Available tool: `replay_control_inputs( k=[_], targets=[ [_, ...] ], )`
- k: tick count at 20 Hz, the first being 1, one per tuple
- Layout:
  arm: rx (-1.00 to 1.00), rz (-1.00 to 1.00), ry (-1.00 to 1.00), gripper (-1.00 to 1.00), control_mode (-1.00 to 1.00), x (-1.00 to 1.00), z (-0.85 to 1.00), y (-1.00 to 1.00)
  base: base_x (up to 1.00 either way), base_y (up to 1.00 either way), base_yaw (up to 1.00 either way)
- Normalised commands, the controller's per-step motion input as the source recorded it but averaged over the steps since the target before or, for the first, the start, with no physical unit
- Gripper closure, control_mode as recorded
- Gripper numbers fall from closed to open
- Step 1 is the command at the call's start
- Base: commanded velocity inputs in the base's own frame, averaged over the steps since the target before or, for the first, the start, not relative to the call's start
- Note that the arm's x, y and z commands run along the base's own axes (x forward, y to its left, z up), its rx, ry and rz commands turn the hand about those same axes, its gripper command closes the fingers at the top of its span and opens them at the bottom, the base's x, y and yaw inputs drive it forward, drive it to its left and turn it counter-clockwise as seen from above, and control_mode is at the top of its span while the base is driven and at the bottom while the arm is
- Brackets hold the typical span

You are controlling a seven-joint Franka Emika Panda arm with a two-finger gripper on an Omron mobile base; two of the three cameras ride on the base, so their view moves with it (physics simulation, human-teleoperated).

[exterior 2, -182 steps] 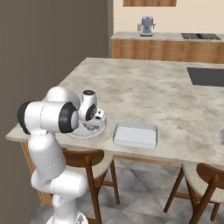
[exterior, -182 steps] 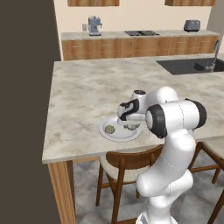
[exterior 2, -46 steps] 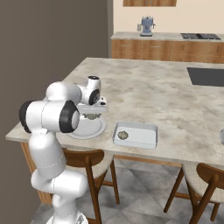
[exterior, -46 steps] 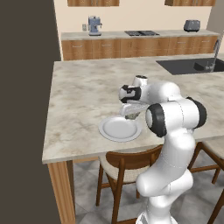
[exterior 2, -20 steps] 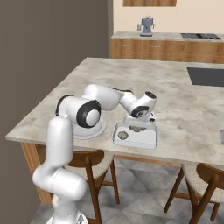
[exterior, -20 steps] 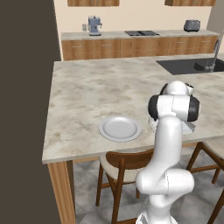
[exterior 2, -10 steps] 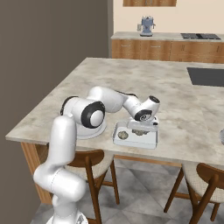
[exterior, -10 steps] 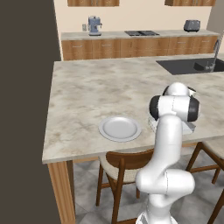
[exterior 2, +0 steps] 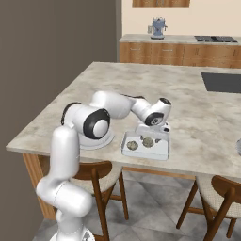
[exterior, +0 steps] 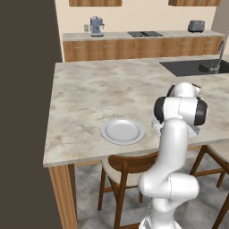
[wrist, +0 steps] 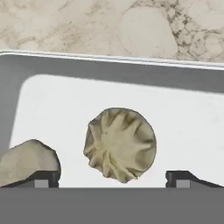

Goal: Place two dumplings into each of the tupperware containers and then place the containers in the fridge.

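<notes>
Pale container (exterior 2: 160, 150) holding two dumplings (wrist: 120, 145), pincer (wrist: 113, 177) spread wide above, gripping nothing

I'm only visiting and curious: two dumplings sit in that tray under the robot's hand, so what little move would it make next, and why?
Probably lift the gripper straight up. Both dumplings already lie in the tupperware container, and the open fingers hold nothing, so this tray looks filled.

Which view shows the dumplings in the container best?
The hand view: one dumpling lies whole and close, a second beside it. The right base view shows both small in the container; in the left base view the arm hides them.
</notes>
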Motion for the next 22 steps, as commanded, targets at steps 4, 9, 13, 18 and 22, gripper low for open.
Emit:
replay_control_inputs(
  k=[4,9,13,18,22],
  targets=[
    [-0.13,-0.13,0.13,-1.00,-1.00,-0.54,0.33,0.93,0.00,0.00,0.00],
    [-0.16,-0.09,0.10,-1.00,-1.00,-0.22,0.08,0.99,0.00,0.00,0.00],
    [-0.08,0.00,0.00,-1.00,-1.00,0.04,-0.02,0.62,0.00,0.00,0.00],
    [-0.05,0.01,0.01,-1.00,-1.00,0.09,-0.10,0.46,0.00,0.00,0.00],
    [-0.01,0.00,0.00,-1.00,-1.00,0.09,-0.20,0.16,0.00,0.00,0.00]
  ],
)
